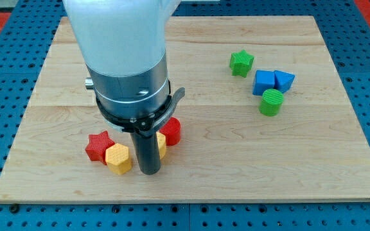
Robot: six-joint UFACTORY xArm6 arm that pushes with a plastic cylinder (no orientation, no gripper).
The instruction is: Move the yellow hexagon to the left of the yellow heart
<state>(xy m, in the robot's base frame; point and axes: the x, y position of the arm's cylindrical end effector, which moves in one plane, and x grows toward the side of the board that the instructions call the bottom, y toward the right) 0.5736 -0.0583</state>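
The yellow hexagon (118, 158) lies near the view's bottom left, touching a red star (97, 145) on its left. My tip (149, 171) stands just right of the hexagon. The yellow heart (162, 146) is mostly hidden behind the rod; only a sliver shows on the rod's right. A red block (171, 131), shape unclear, sits right behind the heart.
A green star (241, 63), a blue cube (264, 82), a blue triangular block (284, 81) and a green cylinder (272, 102) cluster at the view's upper right. The wooden board (236, 160) ends close below my tip. The arm's body covers the upper left.
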